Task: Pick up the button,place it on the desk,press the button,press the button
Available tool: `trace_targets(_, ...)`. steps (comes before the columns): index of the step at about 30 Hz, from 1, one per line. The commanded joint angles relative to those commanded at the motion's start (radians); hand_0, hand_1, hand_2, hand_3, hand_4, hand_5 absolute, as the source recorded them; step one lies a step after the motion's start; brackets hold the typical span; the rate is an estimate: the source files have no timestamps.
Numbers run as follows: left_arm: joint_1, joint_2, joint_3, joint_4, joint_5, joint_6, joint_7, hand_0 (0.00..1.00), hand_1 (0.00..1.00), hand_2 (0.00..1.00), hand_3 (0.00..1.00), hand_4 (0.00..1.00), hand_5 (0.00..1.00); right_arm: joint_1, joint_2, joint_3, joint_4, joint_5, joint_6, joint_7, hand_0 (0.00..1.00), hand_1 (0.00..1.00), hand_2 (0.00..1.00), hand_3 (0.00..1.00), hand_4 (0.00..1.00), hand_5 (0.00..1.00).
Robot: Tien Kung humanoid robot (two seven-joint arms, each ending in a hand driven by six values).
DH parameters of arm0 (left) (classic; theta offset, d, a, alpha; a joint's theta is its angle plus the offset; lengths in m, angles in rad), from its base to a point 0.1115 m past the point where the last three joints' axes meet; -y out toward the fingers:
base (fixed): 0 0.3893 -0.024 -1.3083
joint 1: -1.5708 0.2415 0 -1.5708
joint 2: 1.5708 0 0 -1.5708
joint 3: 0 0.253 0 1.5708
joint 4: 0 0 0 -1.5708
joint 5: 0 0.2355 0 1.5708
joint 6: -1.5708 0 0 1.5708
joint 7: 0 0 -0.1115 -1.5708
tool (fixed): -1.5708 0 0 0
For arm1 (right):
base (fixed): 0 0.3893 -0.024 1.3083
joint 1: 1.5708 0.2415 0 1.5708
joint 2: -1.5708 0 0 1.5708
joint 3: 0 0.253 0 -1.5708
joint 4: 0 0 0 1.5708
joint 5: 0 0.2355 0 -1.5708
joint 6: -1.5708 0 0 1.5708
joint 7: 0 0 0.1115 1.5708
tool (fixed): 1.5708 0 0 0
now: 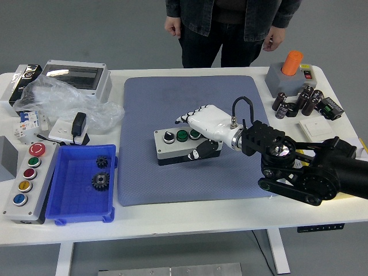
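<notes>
A grey button box (175, 147) with a black knob and green buttons on top lies on the blue-grey mat (190, 103) near its middle. My right hand (198, 133), white with black fingertips, reaches in from the right and is closed around the box's right end, fingers over the top and thumb on the front face. The box rests on the mat. My left arm does not show.
A blue tray (72, 213) with two gears sits front left, beside a grey panel (26, 175) of coloured buttons. A plastic bag (63, 100), adapter and enclosure lie at back left. An orange-topped box (290, 72), capacitors and a switch plate stand back right. A person stands behind the table.
</notes>
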Motion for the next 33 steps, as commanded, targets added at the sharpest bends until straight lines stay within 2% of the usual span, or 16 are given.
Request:
trace_targets(9, -0.001, -0.001, -0.003, -0.001, 0.004, 0.000, -0.002, 0.664, 0.691, 0.618, 0.640, 0.659, 0.341, -0.005, -0.014, -0.001, -0.006, 0.054, 0.033, -0.035, 0.748, 0.735, 0.812, 0.886, 0.998, 0.527)
trace_targets(21, 0.000, -0.002, -0.012, -0.002, 0.012, 0.001, -0.004, 0.663, 0.690, 0.617, 0.639, 0.655, 0.338, -0.020, -0.079, 0.020, 0.072, 0.043, 0.056, -0.073, 0.696, 0.698, 0.788, 0.884, 0.998, 0.529)
trace_targets(33, -0.004, -0.002, -0.013, -0.002, 0.012, 0.002, -0.005, 0.664, 0.690, 0.616, 0.639, 0.654, 0.337, -0.034, -0.103, 0.025, 0.118, 0.043, 0.058, -0.084, 0.671, 0.681, 0.781, 0.880, 0.998, 0.531)
